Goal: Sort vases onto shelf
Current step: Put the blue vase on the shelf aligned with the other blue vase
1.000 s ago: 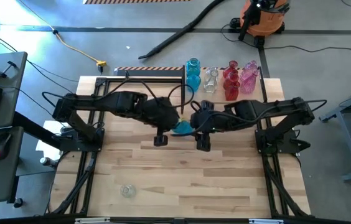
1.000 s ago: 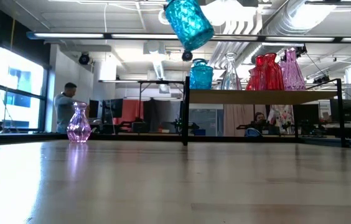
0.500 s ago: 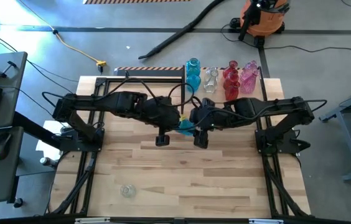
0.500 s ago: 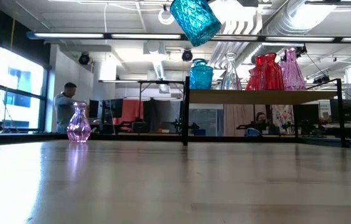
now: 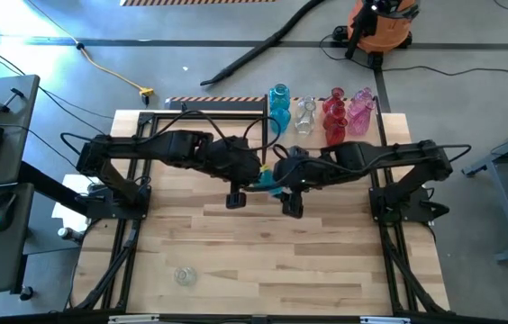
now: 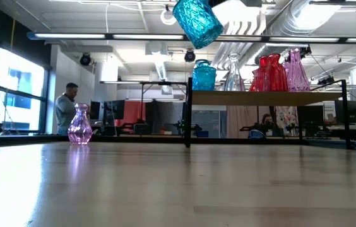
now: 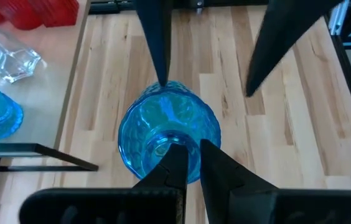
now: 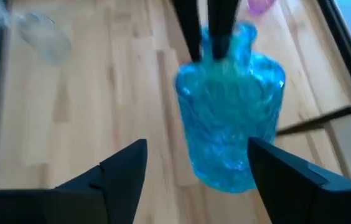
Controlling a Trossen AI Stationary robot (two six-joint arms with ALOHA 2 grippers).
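table (image 5: 236,243) | left jaws pinch blue vase (image 7: 169,134) rim | right jaws open, straddling it | low view: pink vase (image 6: 80,125)

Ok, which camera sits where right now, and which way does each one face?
High: overhead, straight down on table; both arms, left gripper, right gripper.
Low: table height, level toward shelf; no arm, only raised blue vase.
Left wrist: past own fingers pinching the vase's rim; the other arm's fingers show beyond.
Right wrist: own open fingers flank the vase's body.
Shared: the blue vase, all four views.
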